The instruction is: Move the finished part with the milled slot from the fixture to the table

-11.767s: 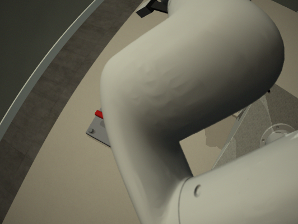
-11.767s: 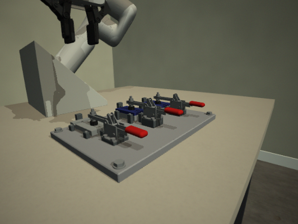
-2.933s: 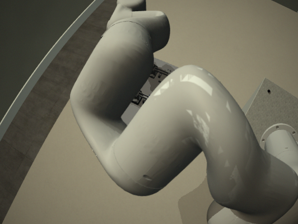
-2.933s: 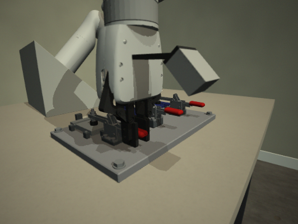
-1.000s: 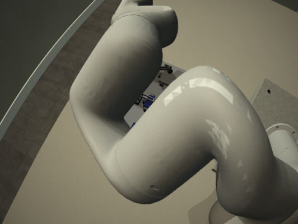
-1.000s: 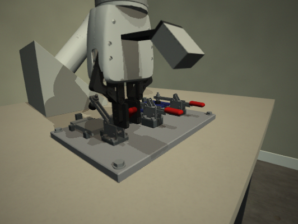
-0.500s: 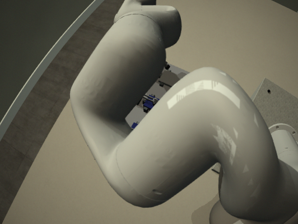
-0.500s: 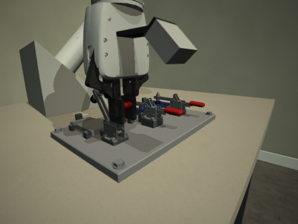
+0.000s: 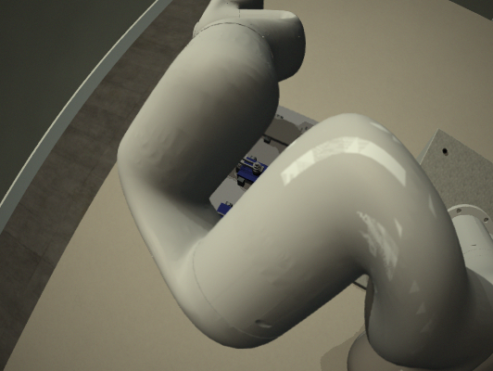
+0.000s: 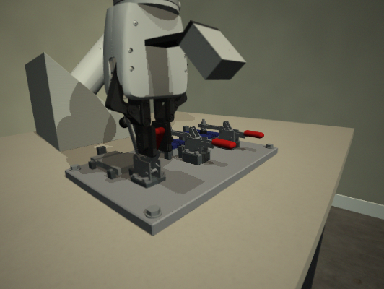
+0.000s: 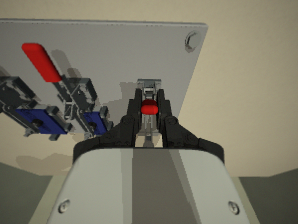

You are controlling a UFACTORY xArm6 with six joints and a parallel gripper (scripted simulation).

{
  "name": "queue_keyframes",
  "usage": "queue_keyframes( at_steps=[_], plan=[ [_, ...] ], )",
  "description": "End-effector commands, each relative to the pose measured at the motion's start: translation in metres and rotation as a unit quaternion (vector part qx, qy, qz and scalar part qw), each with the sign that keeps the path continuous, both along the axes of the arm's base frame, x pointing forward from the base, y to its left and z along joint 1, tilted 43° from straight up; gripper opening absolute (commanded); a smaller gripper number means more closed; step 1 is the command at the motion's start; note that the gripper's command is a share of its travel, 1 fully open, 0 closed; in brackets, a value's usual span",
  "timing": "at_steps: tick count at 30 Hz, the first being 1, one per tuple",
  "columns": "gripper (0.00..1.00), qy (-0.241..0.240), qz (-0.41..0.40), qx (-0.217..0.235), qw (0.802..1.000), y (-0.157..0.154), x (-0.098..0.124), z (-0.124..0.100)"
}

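Note:
My gripper (image 10: 159,139) (image 11: 149,98) is shut on the red handle (image 10: 159,131) (image 11: 149,107) of the nearest toggle clamp (image 10: 146,171), which stands raised rather than lying flat. Left of that clamp a flat grey part (image 10: 116,159) lies in its nest on the grey fixture plate (image 10: 216,180) (image 11: 125,45). Two blue blanks (image 10: 180,144) (image 10: 210,134) (image 11: 42,121) (image 11: 95,122) sit in the further nests. Their clamps' red handles (image 10: 224,144) (image 10: 253,134) (image 11: 41,61) lie flat. In the top view the arm hides nearly everything; only bits of the blue blanks (image 9: 252,169) show.
A grey wedge block (image 10: 54,105) (image 9: 459,172) stands behind the fixture near the arm's base. Bolt heads (image 10: 153,211) (image 11: 191,40) sit at the plate's corners. The table edge (image 10: 336,202) runs down the right side.

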State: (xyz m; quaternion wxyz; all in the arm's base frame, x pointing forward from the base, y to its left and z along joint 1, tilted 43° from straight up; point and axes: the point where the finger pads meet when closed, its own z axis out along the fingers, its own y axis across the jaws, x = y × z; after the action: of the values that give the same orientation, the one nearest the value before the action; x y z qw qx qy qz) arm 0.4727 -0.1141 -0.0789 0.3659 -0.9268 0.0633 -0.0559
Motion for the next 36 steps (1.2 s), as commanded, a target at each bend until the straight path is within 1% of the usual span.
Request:
queue_keyframes(
  at_steps=[1,36],
  plan=[
    [0.0,0.0,0.0,0.0,1.0,-0.0006,-0.0019,0.0005],
    [0.0,0.0,0.0,0.0,1.0,0.0007,-0.0103,0.0001]
  ],
)
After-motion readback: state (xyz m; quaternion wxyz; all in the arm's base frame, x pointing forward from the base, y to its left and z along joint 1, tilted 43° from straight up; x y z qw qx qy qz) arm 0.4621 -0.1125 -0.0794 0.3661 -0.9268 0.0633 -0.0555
